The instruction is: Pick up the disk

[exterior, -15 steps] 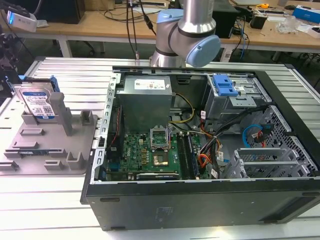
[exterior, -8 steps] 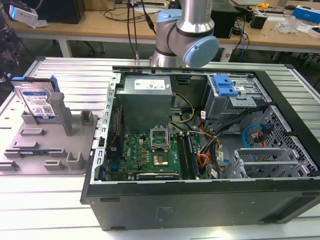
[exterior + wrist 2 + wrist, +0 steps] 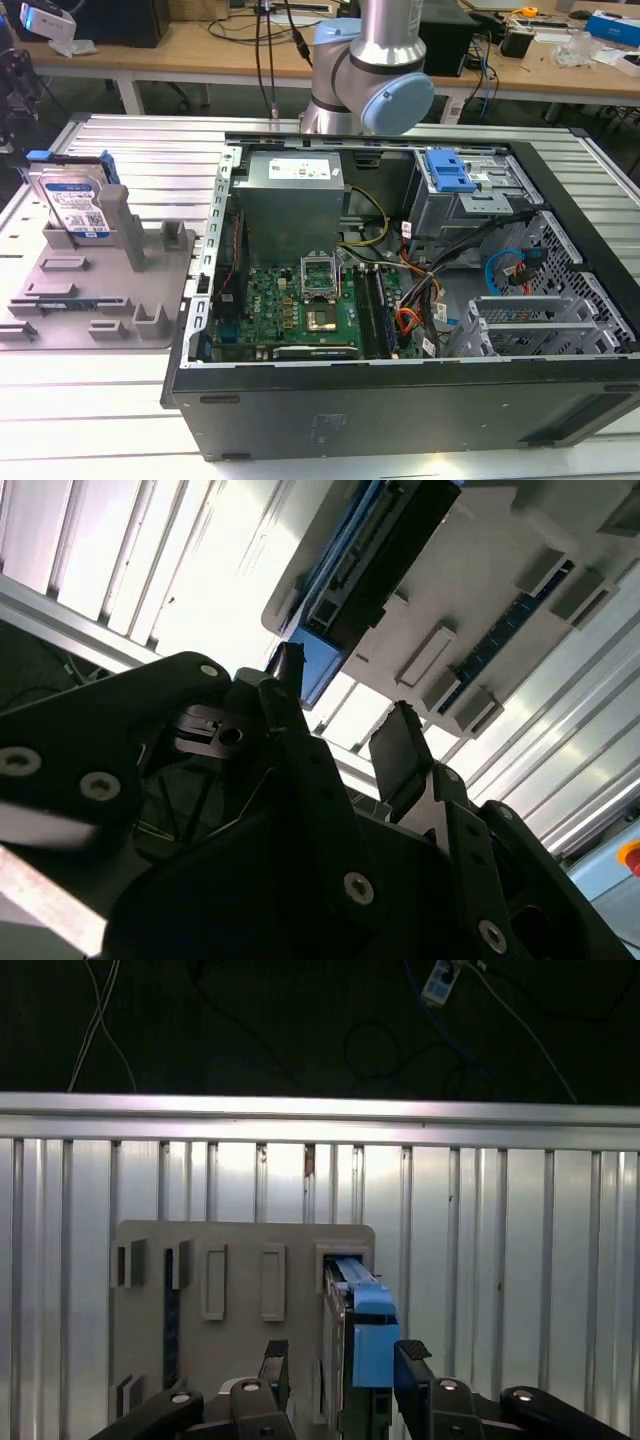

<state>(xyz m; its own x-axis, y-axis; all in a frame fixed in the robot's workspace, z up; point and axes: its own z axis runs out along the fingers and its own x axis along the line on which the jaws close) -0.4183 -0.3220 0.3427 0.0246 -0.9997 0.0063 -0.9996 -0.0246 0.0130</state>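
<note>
This is a robotics lab: an opened computer case (image 3: 400, 415) lies on a ribbed metal surface (image 3: 90, 420), with cluttered wooden workbenches (image 3: 210, 45) behind.

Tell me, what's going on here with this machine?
A robot arm's hand hangs open above a flat silver metal hard drive with blue side rails. The drive stands on edge in a grey plastic fixture beside an open black computer case. Nothing is gripped yet.
</note>
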